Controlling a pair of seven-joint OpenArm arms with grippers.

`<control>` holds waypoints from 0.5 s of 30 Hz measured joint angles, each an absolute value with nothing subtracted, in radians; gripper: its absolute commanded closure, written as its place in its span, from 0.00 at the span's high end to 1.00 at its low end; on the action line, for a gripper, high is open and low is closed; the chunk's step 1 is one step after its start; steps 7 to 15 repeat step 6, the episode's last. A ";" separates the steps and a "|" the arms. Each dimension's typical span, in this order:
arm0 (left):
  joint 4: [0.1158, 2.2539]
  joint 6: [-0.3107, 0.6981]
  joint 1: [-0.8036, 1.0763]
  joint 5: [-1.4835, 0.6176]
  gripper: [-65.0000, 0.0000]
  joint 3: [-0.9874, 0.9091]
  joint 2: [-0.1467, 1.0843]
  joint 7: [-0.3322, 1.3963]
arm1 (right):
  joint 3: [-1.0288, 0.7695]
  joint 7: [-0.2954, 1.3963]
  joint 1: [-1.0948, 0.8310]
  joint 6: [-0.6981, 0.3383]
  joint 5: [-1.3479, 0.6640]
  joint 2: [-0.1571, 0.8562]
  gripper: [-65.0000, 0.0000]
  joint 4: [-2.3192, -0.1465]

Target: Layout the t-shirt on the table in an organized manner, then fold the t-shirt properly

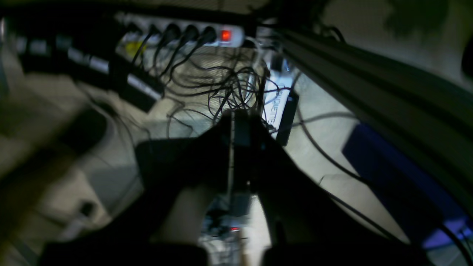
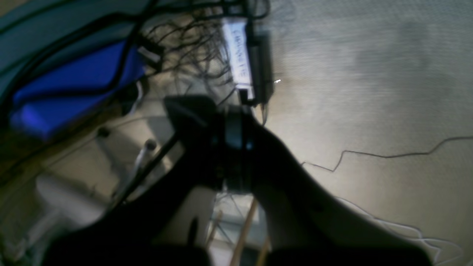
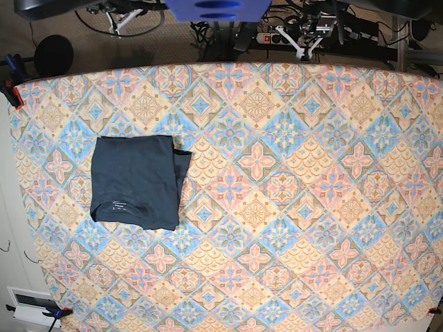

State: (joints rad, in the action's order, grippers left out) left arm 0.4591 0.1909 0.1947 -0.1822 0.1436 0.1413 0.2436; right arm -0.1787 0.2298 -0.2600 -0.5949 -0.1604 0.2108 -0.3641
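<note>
The dark navy t-shirt (image 3: 135, 181) lies folded into a rough rectangle on the left part of the patterned table (image 3: 291, 194), its collar label toward the near edge and a small flap sticking out at its upper right. Both arms are pulled back beyond the table's far edge, well away from the shirt. In the left wrist view my left gripper (image 1: 234, 119) is shut with nothing in it, over floor and cables. My right gripper (image 2: 233, 112) is likewise shut and empty above the floor. Neither wrist view shows the t-shirt or the table.
A power strip (image 1: 184, 33) with a tangle of black cables (image 1: 229, 85) lies on the floor behind the table. A blue part (image 2: 74, 85) shows beside the right gripper. Clamps (image 3: 10, 90) hold the cloth at the table's corners. A white box (image 3: 28, 304) sits at the near left.
</note>
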 measured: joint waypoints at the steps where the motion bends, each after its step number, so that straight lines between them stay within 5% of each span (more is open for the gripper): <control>1: 0.459 0.191 0.191 -0.181 0.00 0.181 0.141 0.242 | -0.179 0.221 -0.235 -0.588 -0.162 0.193 0.00 -0.363; 15: 0.455 0.192 0.189 -0.180 0.00 0.291 0.110 0.213 | -0.178 0.202 -0.170 -0.605 -0.186 0.156 0.00 -0.373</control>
